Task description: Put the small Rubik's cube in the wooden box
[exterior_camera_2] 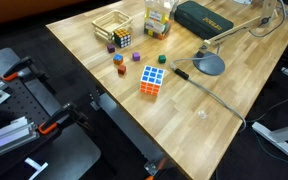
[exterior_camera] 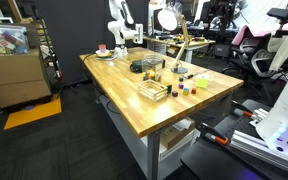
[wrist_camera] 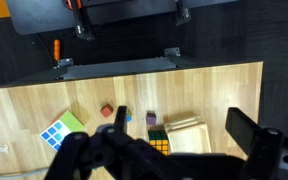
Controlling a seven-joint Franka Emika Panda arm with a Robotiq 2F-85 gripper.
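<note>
Above table [exterior_camera_2: 219,115], gripper [wrist_camera: 179,120] spread and empty; small cube [exterior_camera_2: 121,39] sat beside box [exterior_camera_2: 105,27]; larger cube [exterior_camera_2: 152,80] risked being grabbed instead.

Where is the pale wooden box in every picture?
In an exterior view: shallow pale wooden box around the middle of the table.
In an exterior view: top, left of centre.
Wrist view: bottom, right of centre.
Shared landmark: the light wooden table under it.

A white jointed arm [exterior_camera: 117,22] carries a matte black hand [wrist_camera: 180,126] with chunky fingers [wrist_camera: 242,128].
</note>
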